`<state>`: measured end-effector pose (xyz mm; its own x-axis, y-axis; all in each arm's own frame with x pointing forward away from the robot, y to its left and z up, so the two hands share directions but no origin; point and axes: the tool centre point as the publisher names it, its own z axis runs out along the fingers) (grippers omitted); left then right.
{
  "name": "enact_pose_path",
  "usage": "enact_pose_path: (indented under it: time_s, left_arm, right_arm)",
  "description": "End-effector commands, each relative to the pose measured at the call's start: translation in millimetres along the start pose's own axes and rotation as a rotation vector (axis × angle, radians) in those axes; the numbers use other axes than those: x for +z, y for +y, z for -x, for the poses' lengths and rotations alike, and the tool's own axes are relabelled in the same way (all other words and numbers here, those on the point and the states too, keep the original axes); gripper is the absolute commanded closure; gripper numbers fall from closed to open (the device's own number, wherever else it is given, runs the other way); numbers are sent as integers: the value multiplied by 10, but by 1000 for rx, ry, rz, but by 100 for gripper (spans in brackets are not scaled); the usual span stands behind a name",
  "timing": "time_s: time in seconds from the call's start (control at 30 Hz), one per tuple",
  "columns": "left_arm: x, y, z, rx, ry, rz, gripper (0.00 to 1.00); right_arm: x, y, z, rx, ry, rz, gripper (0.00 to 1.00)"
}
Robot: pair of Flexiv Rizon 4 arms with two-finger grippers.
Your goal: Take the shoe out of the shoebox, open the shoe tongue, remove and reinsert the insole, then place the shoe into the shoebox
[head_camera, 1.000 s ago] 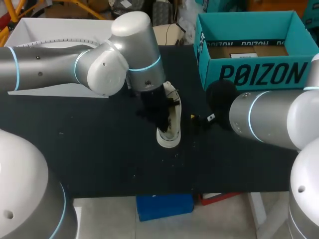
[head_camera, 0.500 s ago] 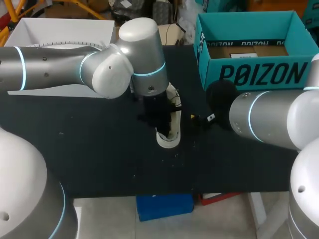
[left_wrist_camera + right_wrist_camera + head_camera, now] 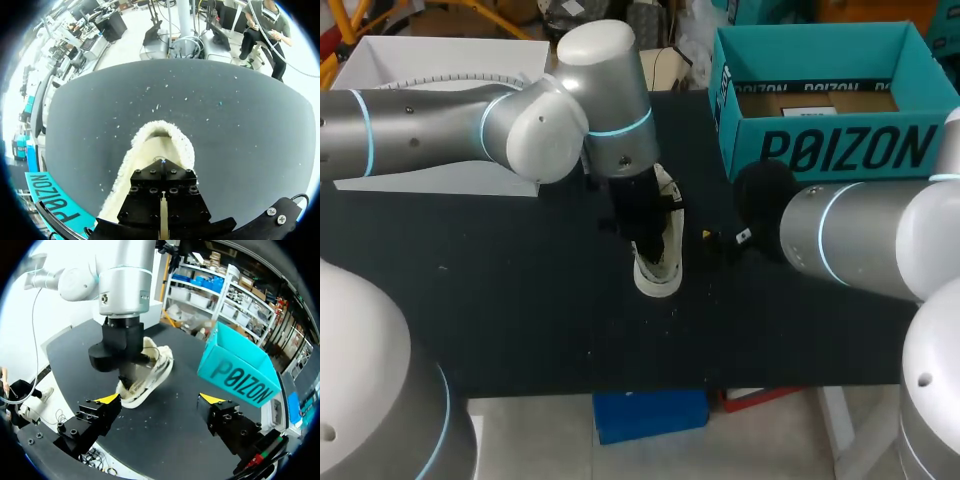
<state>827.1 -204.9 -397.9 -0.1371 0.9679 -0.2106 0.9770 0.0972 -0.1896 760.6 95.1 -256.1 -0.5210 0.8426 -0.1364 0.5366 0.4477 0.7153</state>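
A cream shoe (image 3: 660, 268) lies on the black table (image 3: 500, 300), heel toward the front edge. My left gripper (image 3: 645, 238) points down into the shoe's opening, fingers shut. In the left wrist view the shut tips (image 3: 161, 161) sit inside the shoe (image 3: 165, 142), over its pale lining; whether anything is pinched is hidden. The right wrist view shows the left gripper (image 3: 125, 376) dipping into the shoe (image 3: 150, 375). My right gripper (image 3: 160, 399) stands open and empty, a short way right of the shoe (image 3: 715, 240). The teal shoebox (image 3: 820, 150) is at the back right.
The shoebox (image 3: 240, 375) is open, with brown card inside, and stands just behind my right arm (image 3: 860, 245). A white box lid (image 3: 440, 60) lies at the back left under my left arm. Small crumbs dot the table.
My left arm's wrist has swung a little right, and its gripper has pushed further along inside the shoe. The shoe and my right arm have stayed put.
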Motion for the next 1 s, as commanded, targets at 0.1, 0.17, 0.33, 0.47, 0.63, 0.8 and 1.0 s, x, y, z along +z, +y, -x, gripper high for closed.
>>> enact_pose_path:
  time_s: [0.1,0.17,0.33,0.47,0.63,0.8,1.0]
  left_arm:
    - [-756,-34,-322,-61,-182,-107,100]
    - [-965,45,-365,-73,-207,-41,100]
    - [-1397,287,-450,-122,-297,28,100]
    - [-1582,563,-522,-186,-351,77,100]
    - [-1635,821,-504,-228,-360,104,100]
    - [-1591,1052,-393,-249,-338,115,100]
    - [-1442,1324,-244,-258,-324,121,100]
  right_arm:
    - [6,-7,-4,1,1,2,0]
    - [6,-7,-4,1,1,2,0]
    - [6,-7,-4,1,1,2,0]
    - [6,-7,-4,1,1,2,0]
    - [6,-7,-4,1,1,2,0]
    - [6,-7,-4,1,1,2,0]
    - [6,-7,-4,1,1,2,0]
